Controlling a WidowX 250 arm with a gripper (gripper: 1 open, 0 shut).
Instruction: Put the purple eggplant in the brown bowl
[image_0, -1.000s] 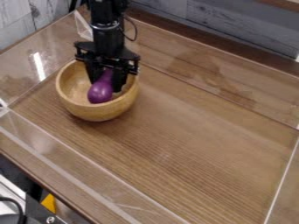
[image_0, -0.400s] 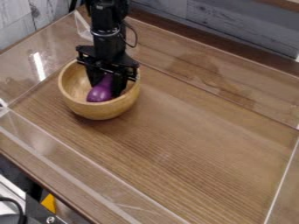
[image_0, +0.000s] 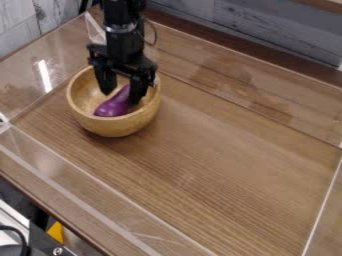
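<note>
"What's the biggest thing there?"

"The wooden table (image_0: 221, 150). It spreads out under the gripper (image_0: 123, 86) and runs well past it on both sides and toward the camera."

"And next in size?"

"The black arm (image_0: 122, 25). It comes down from the top of the view, directly above the gripper."

"What about the bowl?"

"The brown bowl (image_0: 112, 126) sits on the table right below the gripper. It's round, light brown and upright, with its opening facing up."

"How are the gripper's fingers standing?"

"Spread apart, one toward each side of the bowl, over its far part. It's open, with nothing gripped. Whether the fingertips touch the bowl, I can't tell."

"So where's the eggplant?"

"The purple eggplant (image_0: 114, 105) lies inside the brown bowl, below the gripper and between the line of its two fingers, a little toward the camera. It's lying at a slant, one end pointing back toward the gripper, the other toward the near left of the bowl as the camera sees it."
</note>
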